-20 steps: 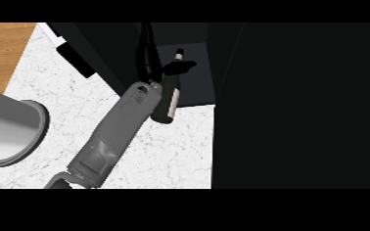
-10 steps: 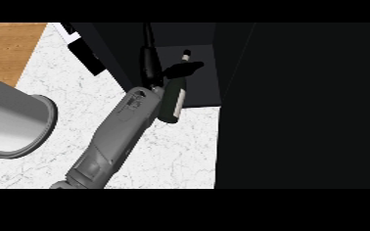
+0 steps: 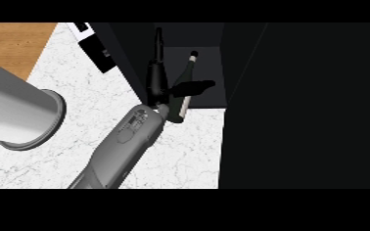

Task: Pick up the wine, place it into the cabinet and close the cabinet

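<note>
- Kitchen: white marbled stone worktop carrying a dark open-fronted cabinet at its far edge.
- Large grey cylindrical metal pot at the worktop's left edge; brown wooden surface beyond its far-left corner.

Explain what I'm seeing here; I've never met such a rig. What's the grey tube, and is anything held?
This is one view, from the robot's head, looking steeply down at a white marble counter. The grey tube is the robot's forearm, coming in from the lower edge. At its end is the black left hand, open beside a dark wine bottle, not gripping it. The bottle's neck points into the open dark cabinet; its base is over the counter. At the left stands a grey metal vessel, partly in view, and wood shows in the upper left corner. The broad dark area at the right may be the cabinet's door; I cannot tell. The right hand is not in view.
</note>
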Robot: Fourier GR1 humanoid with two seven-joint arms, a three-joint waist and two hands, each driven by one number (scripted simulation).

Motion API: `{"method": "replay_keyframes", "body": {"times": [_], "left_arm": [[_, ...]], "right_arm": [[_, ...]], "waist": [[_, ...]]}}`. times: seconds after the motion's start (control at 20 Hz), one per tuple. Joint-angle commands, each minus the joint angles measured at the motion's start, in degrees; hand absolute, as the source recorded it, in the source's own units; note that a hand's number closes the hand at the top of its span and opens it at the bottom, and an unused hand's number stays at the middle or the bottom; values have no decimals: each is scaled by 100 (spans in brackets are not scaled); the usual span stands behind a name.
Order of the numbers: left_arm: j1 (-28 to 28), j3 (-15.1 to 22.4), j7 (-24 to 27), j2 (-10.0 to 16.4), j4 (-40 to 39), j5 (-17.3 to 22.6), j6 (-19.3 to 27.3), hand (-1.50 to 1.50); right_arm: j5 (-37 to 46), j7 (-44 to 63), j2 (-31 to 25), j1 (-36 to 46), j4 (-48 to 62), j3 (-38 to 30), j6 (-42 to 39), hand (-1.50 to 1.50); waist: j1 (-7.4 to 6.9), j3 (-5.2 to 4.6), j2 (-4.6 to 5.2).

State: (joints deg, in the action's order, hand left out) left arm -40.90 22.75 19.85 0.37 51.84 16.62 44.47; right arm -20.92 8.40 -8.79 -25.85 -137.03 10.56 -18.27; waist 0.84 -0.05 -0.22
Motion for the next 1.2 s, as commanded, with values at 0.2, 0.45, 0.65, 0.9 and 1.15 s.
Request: {"method": "replay_keyframes", "body": {"times": [0.2,0.45,0.65,0.9,1.15], "left_arm": [[1068,445,-257,13,1729,-90,-199,-150],[2071,890,-441,375,2909,-225,-295,-150],[2688,853,-493,1069,3691,-220,-735,-150],[3288,805,-845,1472,4640,-324,-799,-150],[3987,357,-726,2246,5494,379,-1840,-150]], "right_arm": [[260,604,-6,67,-1008,182,544,-150],[339,714,-206,154,-1012,38,623,-150],[194,267,-310,-102,-800,-195,311,-150],[323,453,-269,199,-718,-78,467,-150],[102,398,-549,-13,-685,-216,114,150]], "waist": [[-127,1,-22],[-140,-1,-21],[-86,5,-13],[-92,5,1],[-89,3,-2]]}}
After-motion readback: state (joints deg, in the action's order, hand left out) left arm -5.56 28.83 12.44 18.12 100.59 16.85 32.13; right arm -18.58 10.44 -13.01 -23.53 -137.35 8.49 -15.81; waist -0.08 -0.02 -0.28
